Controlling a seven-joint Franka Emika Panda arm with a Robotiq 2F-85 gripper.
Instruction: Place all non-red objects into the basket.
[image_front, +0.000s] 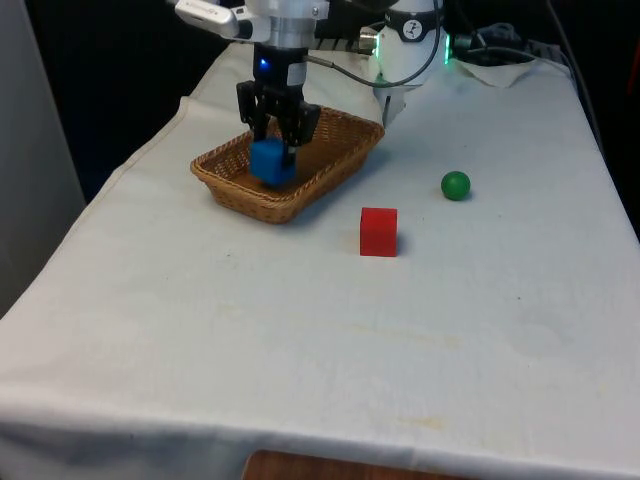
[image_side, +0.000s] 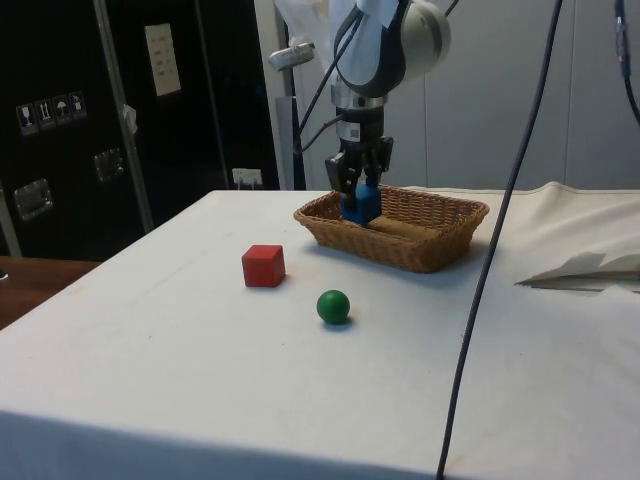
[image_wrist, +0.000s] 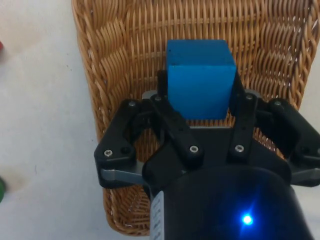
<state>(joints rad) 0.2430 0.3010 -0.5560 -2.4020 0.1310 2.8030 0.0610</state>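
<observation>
Three small objects and one wicker basket (image_front: 352, 150) shared the white cloth (image_front: 300, 330). The gripper (image_front: 277, 150) hung over the basket with its two fingers (image_wrist: 239, 105) pressed against opposite sides of a blue cube (image_front: 271, 162), so it was clamped on that cube. In the side view the blue cube (image_side: 360, 203) sat between the fingers of the gripper (image_side: 360, 190), low over the basket (image_side: 440, 225) at the end nearest the red cube (image_side: 263, 266); whether it touched the woven floor could not be told. The wrist view showed the blue cube (image_wrist: 200, 77) square between the fingers of the gripper (image_wrist: 200, 107), with the basket's weave (image_wrist: 280, 45) beneath and around it and the rim curving past on one side. Outside the basket, the red cube (image_front: 378, 231) stood on the cloth, just off the basket's near corner and apart from it. A green ball (image_front: 455, 185) rested on the cloth further towards the front view's right, well apart from the basket and near the red cube without touching it. In the side view the green ball (image_side: 333, 306) lay closer to the camera than the red cube.
</observation>
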